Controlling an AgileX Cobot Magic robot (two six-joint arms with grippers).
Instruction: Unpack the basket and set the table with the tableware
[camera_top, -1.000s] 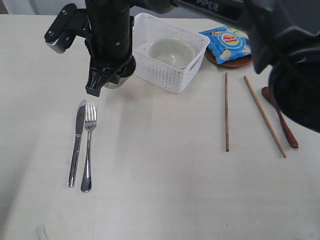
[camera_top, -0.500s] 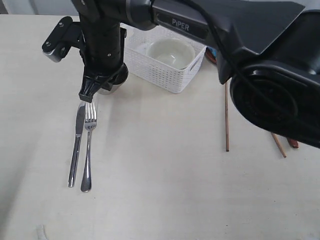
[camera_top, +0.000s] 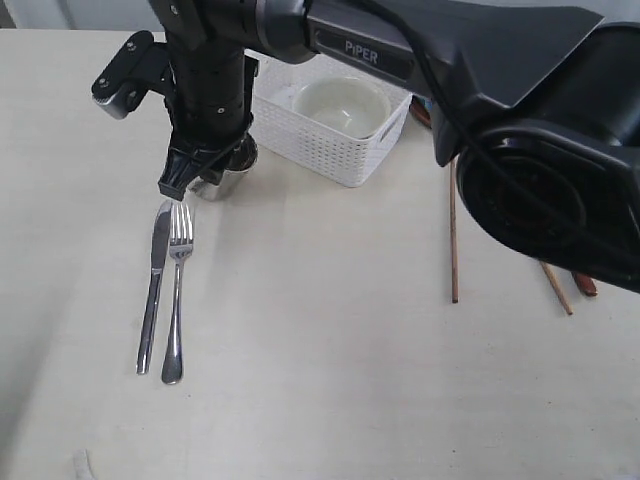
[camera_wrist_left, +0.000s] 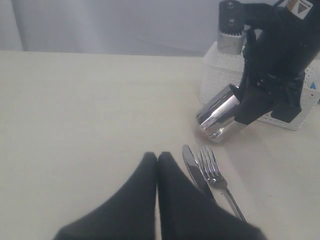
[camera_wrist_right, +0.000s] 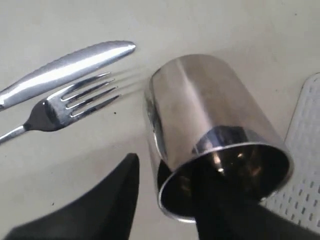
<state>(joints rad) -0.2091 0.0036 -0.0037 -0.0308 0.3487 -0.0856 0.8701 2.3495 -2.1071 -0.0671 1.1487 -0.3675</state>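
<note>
The shiny steel cup (camera_top: 230, 176) (camera_wrist_right: 200, 110) (camera_wrist_left: 220, 116) leans tilted on the table (camera_top: 330, 380), just beyond the tips of the knife (camera_top: 153, 290) and fork (camera_top: 178, 290). My right gripper (camera_top: 195, 178) (camera_wrist_right: 172, 172) straddles its rim and is open. One finger is inside the cup; the outer finger (camera_wrist_right: 122, 190) stands apart from the wall. The white basket (camera_top: 330, 150) behind holds the white bowl (camera_top: 345, 105). My left gripper (camera_wrist_left: 157, 156) is shut and empty, held well above the table.
A wooden chopstick (camera_top: 453, 240) lies right of the middle. The ends of a second chopstick (camera_top: 557, 292) and of the spoon (camera_top: 585, 285) show under the right arm's big black body (camera_top: 540, 150), which hides the far right of the table.
The right arm carried the cup left and down beyond the knife and fork. Its jaws then spread, so the outer finger is off the cup's wall. The left gripper is unchanged.
</note>
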